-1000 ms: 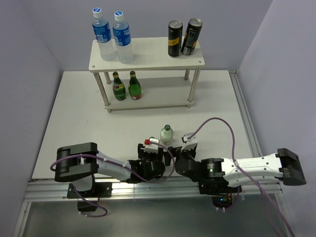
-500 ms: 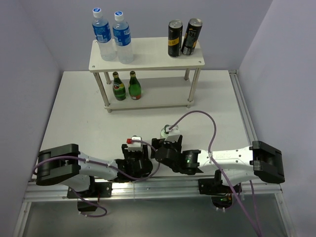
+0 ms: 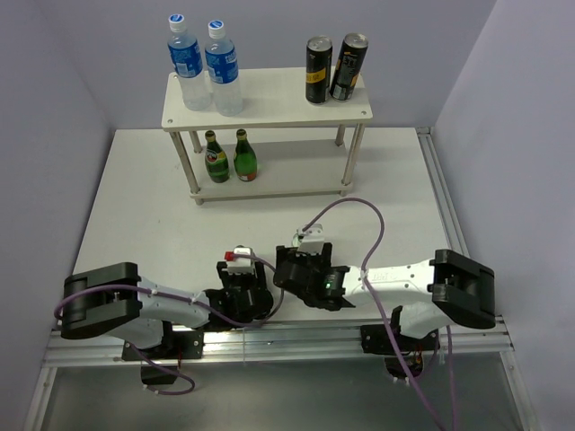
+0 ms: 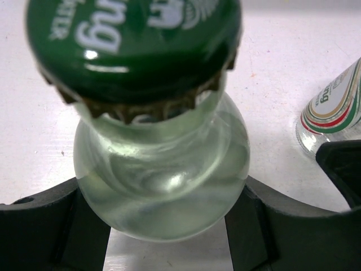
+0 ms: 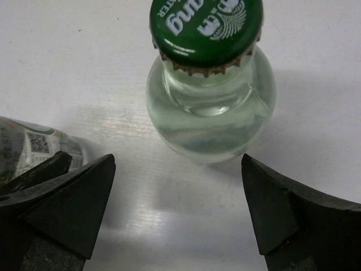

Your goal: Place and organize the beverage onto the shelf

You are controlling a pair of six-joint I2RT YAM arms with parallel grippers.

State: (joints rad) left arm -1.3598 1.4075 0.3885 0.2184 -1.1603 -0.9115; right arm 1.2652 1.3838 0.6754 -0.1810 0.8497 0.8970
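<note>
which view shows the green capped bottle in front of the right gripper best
Right wrist: the green-capped bottle shows its cap and clear shoulders, standing untouched just beyond the fingertips of the open right gripper. Left wrist catches only a strip of its labelled side at the right edge. Top external hides it beneath the arm.

Two slim robot arms. The left arm (image 3: 171, 305) and the right arm (image 3: 395, 280) each have smooth white tubular links between chunky black joint housings. Thin purple cables (image 3: 380, 224) loop along both. A small green light (image 3: 329, 282) glows on the right wrist. Matte black wedge-shaped fingers (image 5: 67, 209).
</note>
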